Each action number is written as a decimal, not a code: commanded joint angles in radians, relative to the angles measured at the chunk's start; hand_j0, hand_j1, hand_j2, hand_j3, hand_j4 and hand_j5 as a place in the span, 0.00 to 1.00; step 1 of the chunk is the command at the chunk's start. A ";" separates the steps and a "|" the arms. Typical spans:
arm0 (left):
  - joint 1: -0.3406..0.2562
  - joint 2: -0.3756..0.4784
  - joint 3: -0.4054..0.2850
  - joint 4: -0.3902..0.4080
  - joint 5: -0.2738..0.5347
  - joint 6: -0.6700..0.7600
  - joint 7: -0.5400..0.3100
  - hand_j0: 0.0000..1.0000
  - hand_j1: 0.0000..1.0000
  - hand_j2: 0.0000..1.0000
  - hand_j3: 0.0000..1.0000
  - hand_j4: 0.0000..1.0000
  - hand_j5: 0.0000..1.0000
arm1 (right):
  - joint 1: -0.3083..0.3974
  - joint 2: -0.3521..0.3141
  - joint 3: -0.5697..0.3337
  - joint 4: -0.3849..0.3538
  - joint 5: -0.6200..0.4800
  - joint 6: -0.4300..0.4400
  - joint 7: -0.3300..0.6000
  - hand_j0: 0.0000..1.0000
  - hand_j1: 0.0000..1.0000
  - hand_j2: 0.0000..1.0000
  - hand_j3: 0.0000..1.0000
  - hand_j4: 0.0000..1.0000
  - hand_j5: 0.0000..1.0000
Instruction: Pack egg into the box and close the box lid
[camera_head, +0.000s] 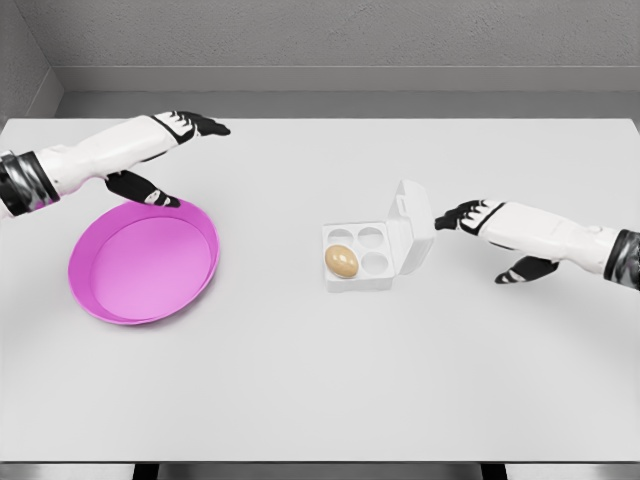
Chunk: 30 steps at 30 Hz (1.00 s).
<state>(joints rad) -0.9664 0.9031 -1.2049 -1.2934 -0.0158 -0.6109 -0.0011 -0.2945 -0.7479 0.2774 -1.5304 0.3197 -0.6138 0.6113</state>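
Raised lid (411, 226) blocks box (357, 259) from right; other sides open

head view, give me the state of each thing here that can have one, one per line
egg: seated in the near-left cup of the box
box: open, other three cups empty
box lid: raised, standing tilted at the box's right side
pink bowl: upright, empty
left hand: open, holds nothing, behind the bowl
right hand: open, fingertips right by the lid; contact unclear
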 joint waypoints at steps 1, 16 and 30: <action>0.000 -0.003 0.007 -0.001 0.003 0.000 0.000 1.00 1.00 1.00 1.00 1.00 1.00 | 0.000 0.004 0.008 -0.011 -0.008 0.003 0.000 1.00 1.00 1.00 1.00 1.00 1.00; 0.000 -0.003 0.007 0.000 0.002 0.000 0.003 1.00 1.00 1.00 1.00 1.00 1.00 | 0.043 0.047 0.059 -0.116 -0.016 0.003 0.000 1.00 1.00 1.00 1.00 1.00 1.00; 0.000 0.007 0.005 0.000 0.002 0.000 0.000 1.00 1.00 1.00 1.00 1.00 1.00 | 0.184 -0.119 -0.308 0.007 -0.225 0.003 0.000 1.00 1.00 1.00 1.00 1.00 1.00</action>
<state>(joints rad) -0.9664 0.9082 -1.2007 -1.2930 -0.0194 -0.6109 0.0001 -0.1196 -0.8321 0.0371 -1.5775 0.1350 -0.6131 0.6112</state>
